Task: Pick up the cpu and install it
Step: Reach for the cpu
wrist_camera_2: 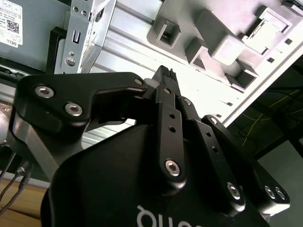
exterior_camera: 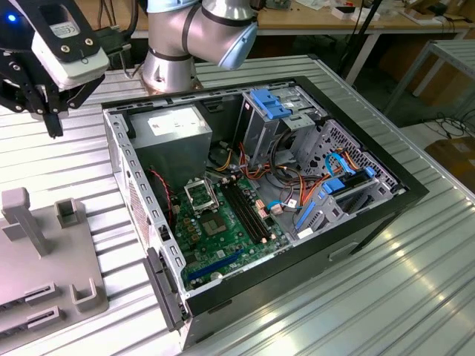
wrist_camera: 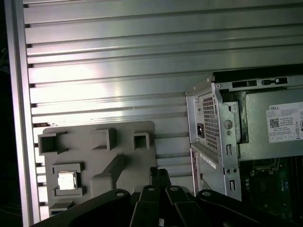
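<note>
Hanging at the upper left of the exterior view, the gripper (exterior_camera: 53,127) points its fingers down over the ribbed metal table (exterior_camera: 334,311), above the gap between the open computer case (exterior_camera: 349,237) and a grey holder plate (exterior_camera: 82,256) at the lower left. Its fingertips look pressed together with nothing between them, and both wrist views show the same narrow, empty tip. In the first wrist view the cpu (wrist_camera: 66,181) lies flat, silvery face up, in a square pocket of that holder plate (wrist_camera: 118,142), well apart from the gripper (wrist_camera: 158,171). Inside the case, near the middle of the exterior view, the green motherboard (exterior_camera: 230,237) carries a black square socket (exterior_camera: 200,195) with a metal frame, just below the grey power supply (exterior_camera: 174,126). The second wrist view shows the gripper (wrist_camera_2: 164,72) held over the bright table slats, between the case's metal corner and the holder plate's raised blocks.
</note>
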{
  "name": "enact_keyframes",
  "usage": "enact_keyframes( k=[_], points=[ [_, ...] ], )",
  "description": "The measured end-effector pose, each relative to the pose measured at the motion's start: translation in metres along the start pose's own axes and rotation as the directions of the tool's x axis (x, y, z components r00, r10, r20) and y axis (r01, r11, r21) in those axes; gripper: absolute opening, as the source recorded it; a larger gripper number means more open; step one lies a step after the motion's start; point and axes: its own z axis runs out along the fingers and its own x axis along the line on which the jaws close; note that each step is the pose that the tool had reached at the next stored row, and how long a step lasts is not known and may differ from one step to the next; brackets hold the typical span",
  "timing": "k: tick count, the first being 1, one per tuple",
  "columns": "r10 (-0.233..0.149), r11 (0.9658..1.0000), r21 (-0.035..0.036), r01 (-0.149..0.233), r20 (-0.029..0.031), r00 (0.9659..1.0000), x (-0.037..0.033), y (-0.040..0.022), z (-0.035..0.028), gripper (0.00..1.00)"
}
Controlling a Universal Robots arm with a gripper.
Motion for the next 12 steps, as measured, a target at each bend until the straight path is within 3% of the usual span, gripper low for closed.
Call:
enact_keyframes(
  k=[2,12],
  points=[
    [0.0,1.0,0.0,0.0,0.0,1.0,0.0051,-0.0004,0.0001,0.11],
    [0.0,1.0,0.0,0.0,0.0001,1.0,0.0162,-0.0012,0.0004,0.11]
  ],
)
